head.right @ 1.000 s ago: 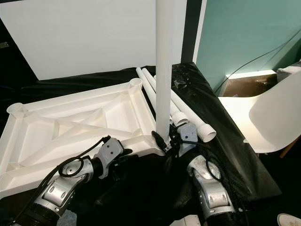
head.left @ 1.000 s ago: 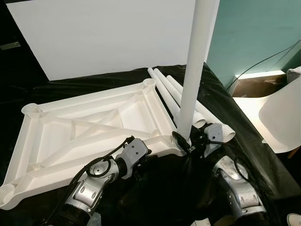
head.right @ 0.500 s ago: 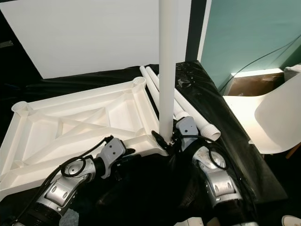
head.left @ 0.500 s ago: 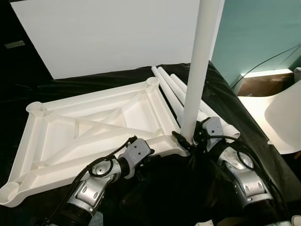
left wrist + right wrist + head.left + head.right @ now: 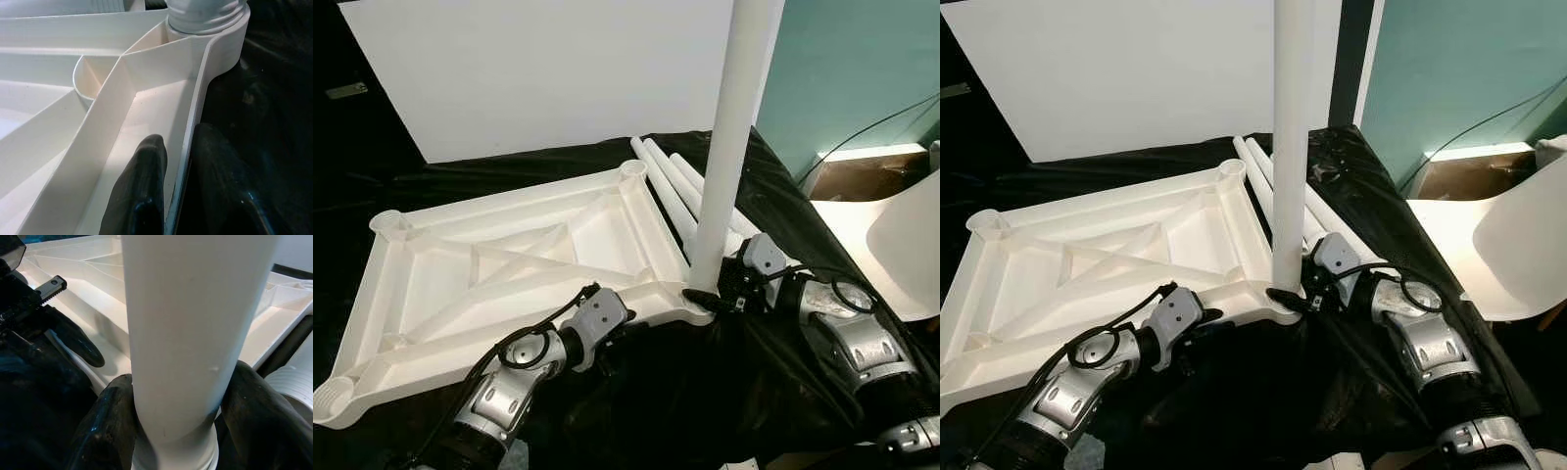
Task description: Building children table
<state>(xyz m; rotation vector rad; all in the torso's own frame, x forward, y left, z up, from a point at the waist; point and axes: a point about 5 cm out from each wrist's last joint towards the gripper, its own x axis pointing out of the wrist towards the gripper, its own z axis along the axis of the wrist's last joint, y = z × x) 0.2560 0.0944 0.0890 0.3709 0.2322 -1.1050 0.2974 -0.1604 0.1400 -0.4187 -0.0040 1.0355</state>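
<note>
Lying upside down on a black cloth (image 5: 773, 392), a white plastic tabletop (image 5: 514, 269) is seen with its ribbed underside facing up and a round socket at each corner. One white leg (image 5: 729, 137) is stood upright in the near right corner socket (image 5: 703, 305), its threaded foot seated in the socket rim. This leg is gripped near its base by the right gripper (image 5: 710, 294), whose black fingers (image 5: 110, 426) are closed around the tube from both sides, as is shown plainly in the right wrist view. The near edge wall of the tabletop, a little left of that socket, is pinched by the left gripper (image 5: 178, 196); one finger (image 5: 142, 196) is placed inside the frame and the other against the outer face, so the rim is clamped between them.

Three more white legs (image 5: 671, 186) are laid side by side on the cloth just beyond the right edge of the tabletop, running from near right to far. A large white board (image 5: 548, 69) is propped behind the tabletop on the far side. At the right, a teal wall (image 5: 862, 69) is seen with a black cable hanging across it, and part of a white chair (image 5: 901, 245) is placed well apart from the work.
</note>
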